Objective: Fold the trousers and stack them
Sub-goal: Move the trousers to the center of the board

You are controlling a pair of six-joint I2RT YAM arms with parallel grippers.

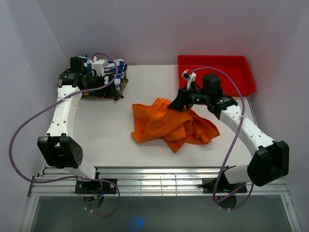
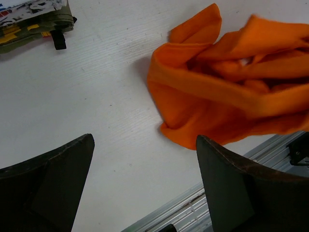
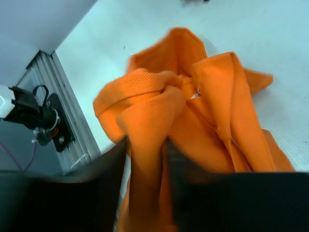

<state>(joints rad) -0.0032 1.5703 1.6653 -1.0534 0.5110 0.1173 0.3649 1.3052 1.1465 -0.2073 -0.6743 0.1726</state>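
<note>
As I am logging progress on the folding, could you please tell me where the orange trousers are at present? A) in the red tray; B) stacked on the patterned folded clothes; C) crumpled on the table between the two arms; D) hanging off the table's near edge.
C: the trousers lie in a crumpled, unfolded heap on the table, apart from the red tray and the patterned folded clothes.

Trousers (image 1: pixel 166 128) central; tray (image 1: pixel 236 63) behind right; folded clothes (image 1: pixel 118 72) behind left (far corner).
</note>
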